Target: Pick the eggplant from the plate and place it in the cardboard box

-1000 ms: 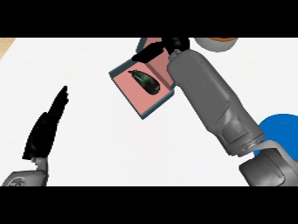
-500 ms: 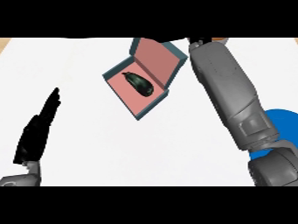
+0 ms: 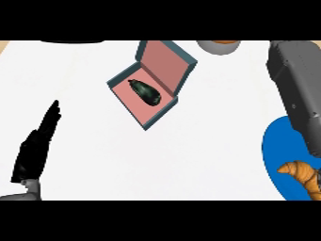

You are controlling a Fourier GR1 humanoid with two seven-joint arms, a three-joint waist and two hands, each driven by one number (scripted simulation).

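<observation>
One eggplant (image 3: 145, 92) lies inside the cardboard box (image 3: 164, 61), on its pinkish floor, with the lid tilted up behind it. We take the box as our landmark. Well to its lower left, our left hand (image 3: 37, 147) rests edge-on above the white counter (image 3: 190, 155), fingers straight and holding nothing. To the right of the box our right forearm (image 3: 305, 94) runs down toward a blue plate (image 3: 277, 150) carrying a croissant (image 3: 303, 173); we cannot see that hand.
</observation>
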